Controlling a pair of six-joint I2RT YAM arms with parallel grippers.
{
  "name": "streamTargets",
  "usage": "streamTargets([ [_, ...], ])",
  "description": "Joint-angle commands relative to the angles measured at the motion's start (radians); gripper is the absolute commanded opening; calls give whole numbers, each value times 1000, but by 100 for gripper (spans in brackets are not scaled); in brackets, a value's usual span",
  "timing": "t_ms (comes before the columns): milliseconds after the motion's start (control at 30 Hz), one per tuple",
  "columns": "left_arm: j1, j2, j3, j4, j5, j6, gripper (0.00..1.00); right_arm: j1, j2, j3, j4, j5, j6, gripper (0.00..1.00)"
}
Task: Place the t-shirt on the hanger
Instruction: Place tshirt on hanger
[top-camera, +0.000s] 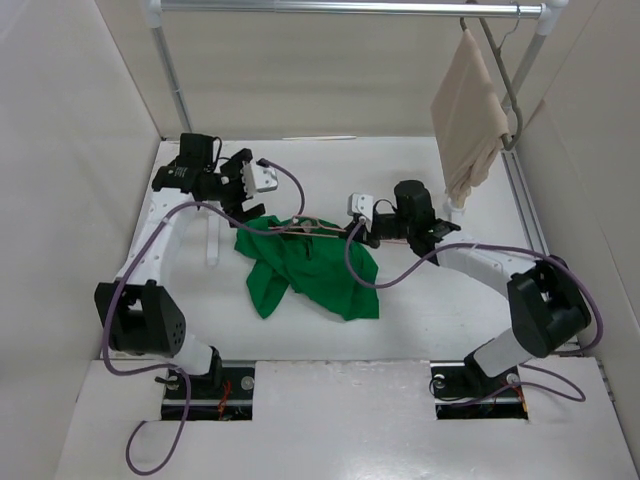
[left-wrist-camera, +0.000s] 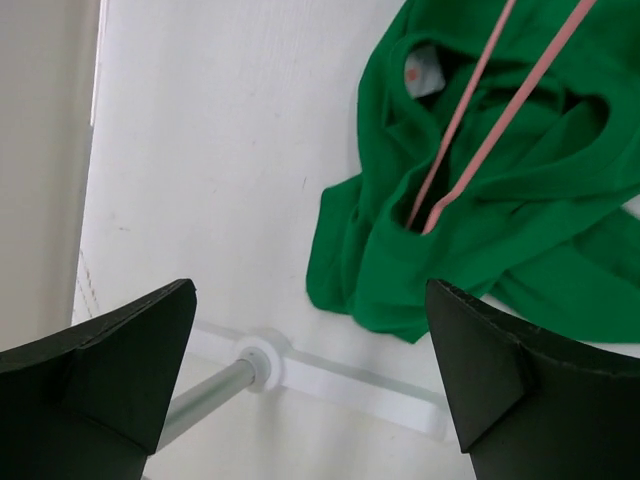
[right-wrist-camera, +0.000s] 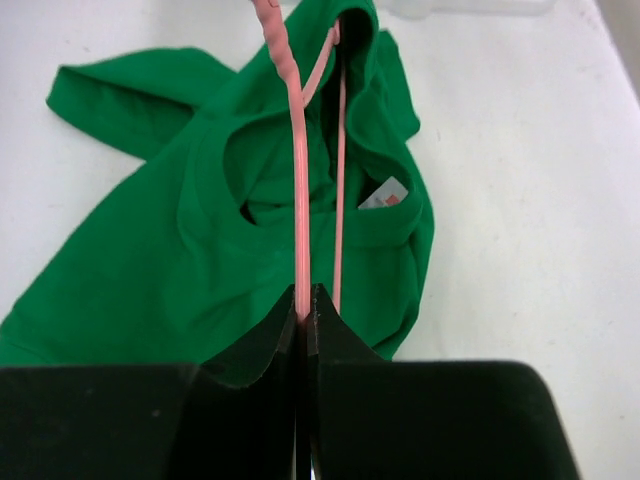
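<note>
Overhead view: t-shirt (top-camera: 312, 268) crumpled on white table (top-camera: 420, 175) between both arms, hanger (top-camera: 322, 228) lying across its far edge. Spread wide and empty, left gripper (top-camera: 240, 203) just past the shirt's far-left corner. Pinched shut on the hanger, right gripper (top-camera: 360, 233) at the shirt's right. Beige cloth (top-camera: 468, 110) hung from rail (top-camera: 350, 8), far right.

Left wrist view: fingers (left-wrist-camera: 130, 350) wide apart over bare table; shirt to the right, pink wires running into a fold.

Right wrist view: jaws pressed together on one hanger wire, shirt spread beyond, white label (right-wrist-camera: 383, 194) at the neck.
</note>
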Motion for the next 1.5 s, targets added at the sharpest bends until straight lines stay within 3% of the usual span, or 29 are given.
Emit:
streamTargets([
  [0, 40, 75, 20, 13, -26, 124, 100, -10, 35, -1, 13, -24, -40, 0],
  [333, 54, 261, 29, 0, -8, 334, 100, -20, 133, 63, 4, -62, -51, 0],
  [567, 54, 358, 28, -196, 75, 610, 100, -20, 133, 63, 4, -53, -51, 0],
  [767, -43, 404, -6, -109, 75, 528, 100, -20, 133, 96, 4, -42, -41, 0],
  [867, -52, 428, 20, -92, 112, 469, 84, -20, 107, 106, 4, -42, -32, 0],
  [933, -52, 447, 70, -132, 121, 458, 61, 6, 84, 106, 4, -42, -23, 0],
  [1067, -40, 487, 124, -302, 112, 555, 54, 16, 40, 106, 4, -29, -55, 0],
  [1200, -31, 497, 193, -403, 178, 604, 37, 16, 75, 166, 4, -62, -64, 0],
  [1300, -31, 447, 212, -403, 251, 581, 30, 26, 87, 185, 4, -62, -64, 0],
  [1367, -43, 418, 212, -403, 267, 581, 14, 26, 87, 214, 4, -62, -64, 0],
  [1400, -52, 404, 212, -403, 285, 581, 10, 26, 87, 214, 4, -62, -64, 0],
  [1467, -52, 382, 212, -403, 334, 570, 10, 26, 96, 246, 4, -62, -64, 0],
])
